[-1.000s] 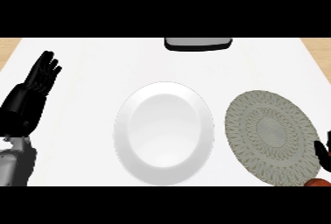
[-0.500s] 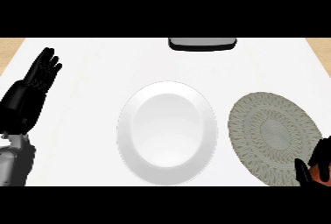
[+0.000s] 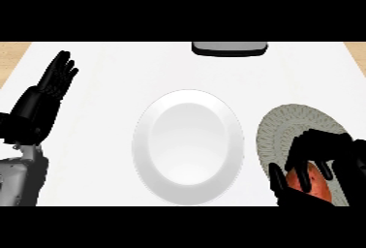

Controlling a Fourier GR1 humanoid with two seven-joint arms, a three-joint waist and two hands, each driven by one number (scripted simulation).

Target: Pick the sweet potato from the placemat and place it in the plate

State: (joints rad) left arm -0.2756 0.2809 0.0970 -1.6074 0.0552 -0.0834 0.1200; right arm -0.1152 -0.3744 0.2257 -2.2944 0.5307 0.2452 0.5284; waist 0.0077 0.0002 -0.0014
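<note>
Head view, change: the right hand (image 3: pixel 318 160) is seen much further in over the placemat (image 3: pixel 286 128) than half a second ago, when only its fingers showed at the lower right corner. The sweet potato (image 3: pixel 309 183), barely seen then, is now shown plainly under the hand.

Right hand: its fingers are curled down over the sweet potato and the thumb is set at the near left side, so the hand is closed round it. Whether the sweet potato has been lifted off the placemat cannot be told.

Sweet potato: an orange-red shape at the near part of the placemat, partly hidden by the black fingers.

Placemat: a round grey patterned mat at the right of the counter (image 3: pixel 114 68), just beside the plate (image 3: pixel 187 144) and not touching it. Its near right part is covered by the hand.

Plate: white, set in the middle of the counter, with nothing lying in it. It is found in the same place as before.

Left hand (image 3: pixel 44 99): shown at the left edge with straight fingers spread upward, holding nothing, resting as in the earlier frames.

Other things: a dark grey object with a lighter top (image 3: pixel 229 48) is seen at the far edge of the counter, cut by the upper band. A strip of wood-coloured surface (image 3: pixel 13 53) is seen at the far left corner.

In the way: nothing is seen lying between the placemat and the plate.
</note>
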